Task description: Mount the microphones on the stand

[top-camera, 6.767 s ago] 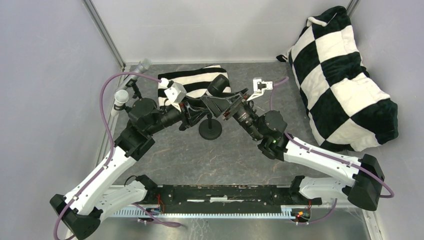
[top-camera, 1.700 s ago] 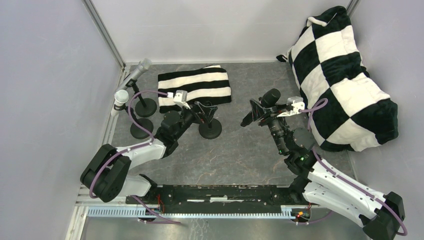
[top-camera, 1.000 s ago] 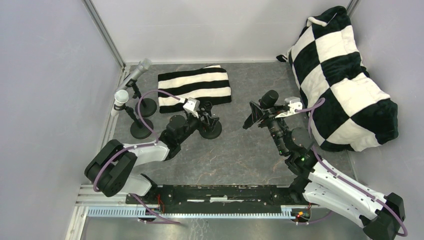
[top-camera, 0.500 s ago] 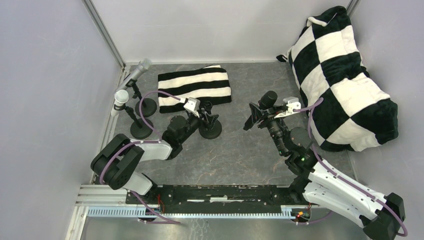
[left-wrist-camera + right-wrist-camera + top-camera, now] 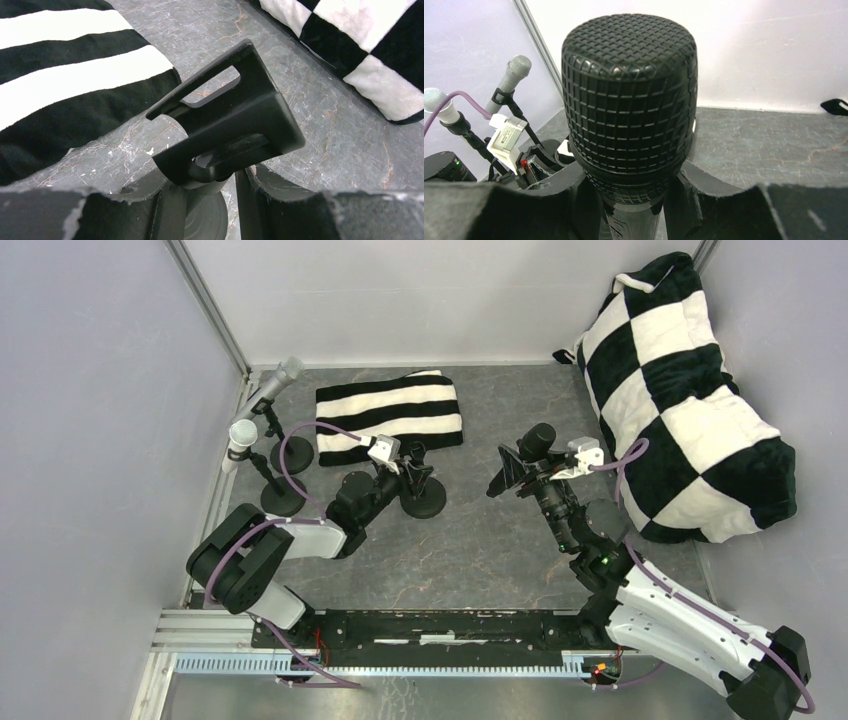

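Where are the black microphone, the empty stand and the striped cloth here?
black microphone (image 5: pixel 629 95): right wrist view, on its mesh head.
empty stand (image 5: pixel 235 125): left wrist view, on its black clip.
striped cloth (image 5: pixel 390 410): top view, on its middle.

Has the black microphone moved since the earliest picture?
Yes. The black microphone moved right, from over the striped cloth toward the checkered cushion.

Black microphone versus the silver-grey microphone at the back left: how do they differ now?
The black microphone is clamped in the right gripper, off any stand; the silver-grey microphone sits clipped on its stand. The black microphone is right of centre; the silver-grey microphone is in the back-left corner. The black microphone's mesh is black, the silver-grey microphone's pale grey. Both are stick microphones with rounded mesh heads.
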